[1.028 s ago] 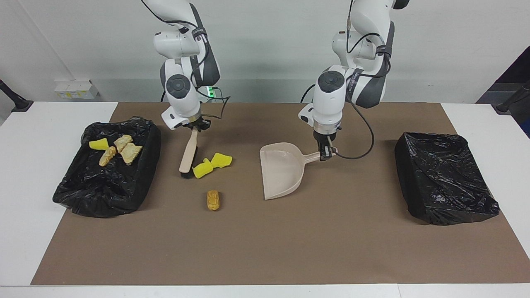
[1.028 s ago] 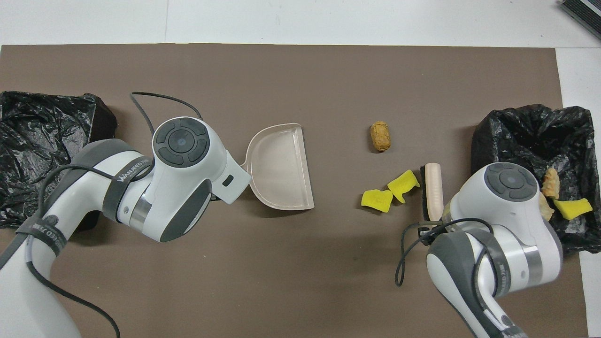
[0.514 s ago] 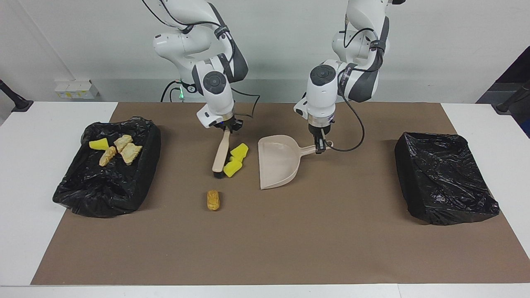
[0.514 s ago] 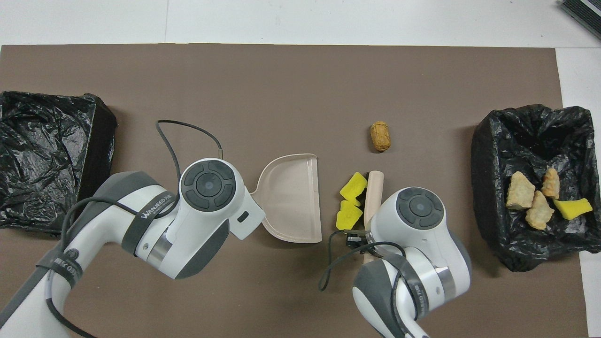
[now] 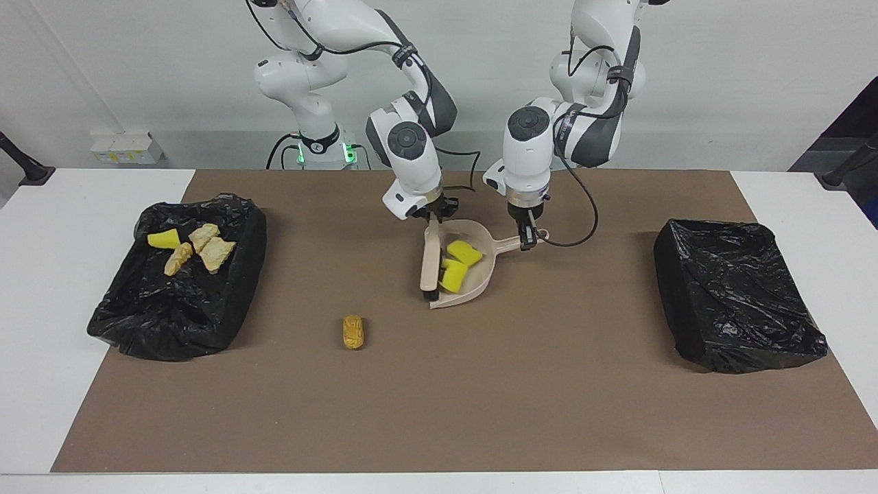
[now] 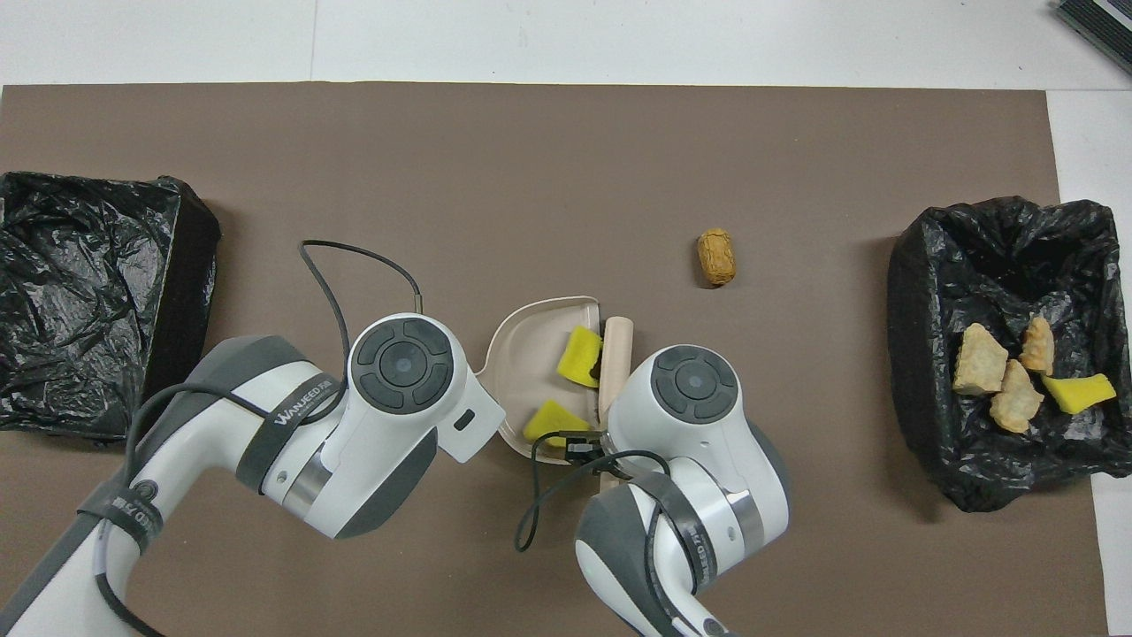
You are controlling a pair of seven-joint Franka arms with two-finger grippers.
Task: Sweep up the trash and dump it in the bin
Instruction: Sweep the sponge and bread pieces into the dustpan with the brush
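A beige brush (image 5: 430, 264) was gripped by the right gripper (image 5: 435, 214) at the mouth of a beige dustpan (image 5: 473, 291), whose handle was clamped by the left gripper (image 5: 529, 237). Two yellow sponge chunks (image 5: 458, 264) lay in the pan, one bread piece (image 5: 353, 332) on the brown mat (image 5: 439, 398), four pieces (image 5: 192, 248) in the black-lined bin (image 5: 171, 329) at the right arm's end

glossy crinkled plastic bin liners (image 5: 737, 302), matt brown paper mat (image 5: 480, 398), smooth plastic dustpan (image 5: 480, 285)

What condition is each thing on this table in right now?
Dustpan: flat on the mat, two yellow sponge pieces inside.
Brush: bristles down at the dustpan's mouth.
Bread piece: loose on the mat.
Bin with trash: holds four pieces.
Other bin: no trash visible.
Left gripper: shut on the dustpan's handle.
Right gripper: shut on the brush's handle.
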